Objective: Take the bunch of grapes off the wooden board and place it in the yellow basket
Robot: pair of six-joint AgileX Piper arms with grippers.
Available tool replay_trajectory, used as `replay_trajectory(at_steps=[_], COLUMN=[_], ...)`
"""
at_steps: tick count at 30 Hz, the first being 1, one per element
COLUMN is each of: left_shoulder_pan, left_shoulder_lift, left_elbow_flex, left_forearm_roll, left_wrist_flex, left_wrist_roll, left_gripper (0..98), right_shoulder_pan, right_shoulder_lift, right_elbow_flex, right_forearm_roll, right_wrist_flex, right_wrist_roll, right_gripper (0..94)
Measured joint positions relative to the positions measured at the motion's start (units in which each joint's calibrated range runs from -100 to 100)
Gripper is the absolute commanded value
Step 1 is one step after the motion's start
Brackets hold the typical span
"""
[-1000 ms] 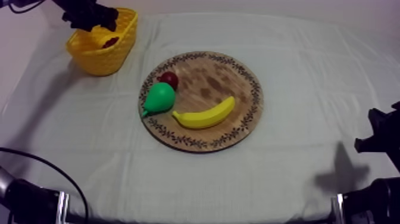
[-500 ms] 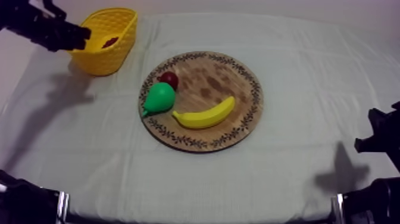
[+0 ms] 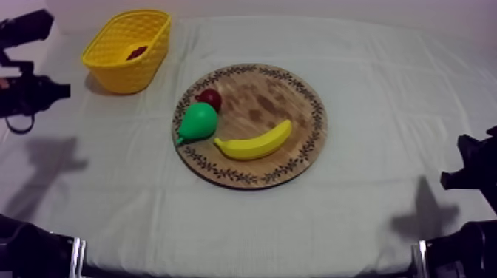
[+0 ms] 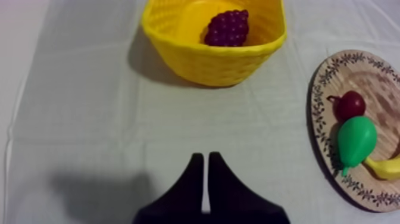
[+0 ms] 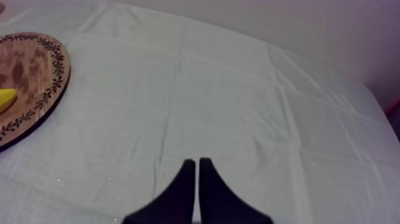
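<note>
**A:** Start closest in. How do the left jaws stand?

**B:** They are pressed together into a thin wedge with nothing between them. They hang over bare cloth on the bench (image 4: 83,119), short of the basket.

**A:** And the right jaws?

**B:** The same: closed narrow and empty, over open cloth at the right side of the bench. The rim of the wooden board (image 5: 41,89) lies off beside them.

**A:** What's on that board?

**B:** From the top view, the banana (image 3: 255,142) is nearest and the pear (image 3: 198,122) is just beside its tip. The small red fruit (image 3: 211,97) is tucked against the pear's far side. Those three are all the board carries.

**A:** So where is the bunch of grapes?

**B:** The bunch of grapes (image 4: 227,28) is farthest out, lying inside the yellow basket (image 4: 208,62) down against its inner wall. Nothing is gripping it.

**A:** How far along does that put us?

**B:** I'd judge the job done. The grapes are off the board and resting in the basket, and the jaws are free of them. In the top view the left arm (image 3: 28,90) sits at the bench's left edge, off to the basket's side and clear of it. The right arm (image 3: 473,174) is low at the right edge. At most, the left arm needs to settle into its rest place.
</note>
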Motion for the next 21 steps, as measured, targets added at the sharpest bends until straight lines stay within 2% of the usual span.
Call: replay_trajectory(at_steps=[6,13,21], left_shoulder_pan=[-1.71,-2.30,-2.64], left_shoulder_lift=[-14.28,-29.79,-44.46], left_elbow_flex=[9.51,19.57,28.33], left_forearm_roll=[0.00,0.02,0.07], left_wrist_flex=[-0.82,-2.58,-3.07], left_wrist_roll=[-1.19,-0.51,-1.76], left_gripper=[0.0,0.0,0.0], right_shoulder_pan=[0.00,0.00,0.00], right_shoulder_lift=[0.00,0.00,0.00], right_elbow_flex=[0.00,0.00,0.00], right_forearm_roll=[0.00,0.00,0.00], right_wrist_flex=[0.00,0.00,-0.03], right_wrist_roll=[0.00,-0.12,-0.01], right_gripper=[0.2,0.2,0.2])
